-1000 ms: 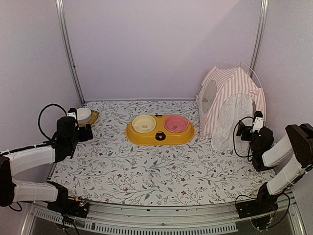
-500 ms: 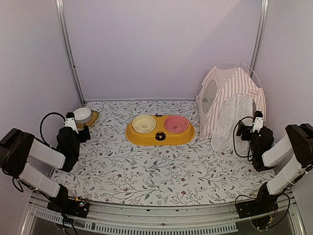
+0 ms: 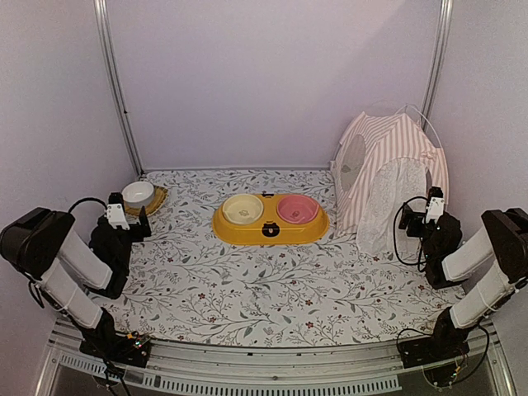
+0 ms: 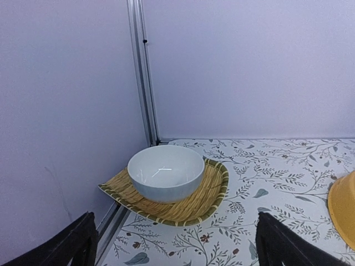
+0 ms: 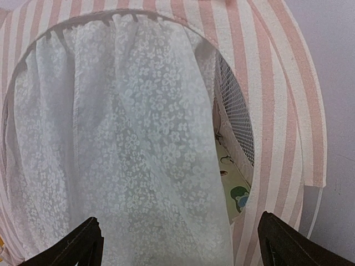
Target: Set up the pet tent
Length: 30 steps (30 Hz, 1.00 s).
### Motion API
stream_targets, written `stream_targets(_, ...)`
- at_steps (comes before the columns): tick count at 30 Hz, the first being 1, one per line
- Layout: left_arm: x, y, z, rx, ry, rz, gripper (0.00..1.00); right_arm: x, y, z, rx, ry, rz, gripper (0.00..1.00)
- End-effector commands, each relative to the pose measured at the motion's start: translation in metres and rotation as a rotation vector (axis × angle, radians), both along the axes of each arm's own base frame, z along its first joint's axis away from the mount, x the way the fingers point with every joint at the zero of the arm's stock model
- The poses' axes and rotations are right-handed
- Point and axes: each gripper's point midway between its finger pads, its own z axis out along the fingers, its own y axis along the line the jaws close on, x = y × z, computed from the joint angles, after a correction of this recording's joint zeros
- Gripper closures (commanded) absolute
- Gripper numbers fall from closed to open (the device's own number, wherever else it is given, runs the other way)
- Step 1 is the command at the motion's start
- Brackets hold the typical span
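The pet tent, a pink-and-white striped teepee with a white lace door curtain, stands upright at the back right of the table. In the right wrist view the tent fills the frame, its curtain hanging over most of the round door, with a gap at the right showing a patterned floor inside. My right gripper is open and empty, just in front of the door; its fingertips show at the bottom corners. My left gripper is open and empty at the far left.
A white bowl sits on a woven straw mat in the back left corner, in front of my left gripper. A yellow double pet feeder with cream and pink bowls is at the centre back. Walls enclose three sides.
My left arm has turned, with its gripper still near the white bowl. My right arm and the tent have not moved.
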Motion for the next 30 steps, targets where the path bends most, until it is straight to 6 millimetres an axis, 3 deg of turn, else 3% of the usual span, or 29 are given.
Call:
stream_targets(1, 0.0111, -0.0028, 0.0151, 0.02, -0.044, -0.022, 0.01, 0.004, 0.0002, 0.0113, -0.001, -0.042, 0.005, 0.01)
stream_targets(30, 0.0177, 0.001, 0.0115, 0.002, -0.017, -0.013, 0.01, 0.0039, 0.0001, 0.0116, -0.001, -0.043, 0.004, 0.01)
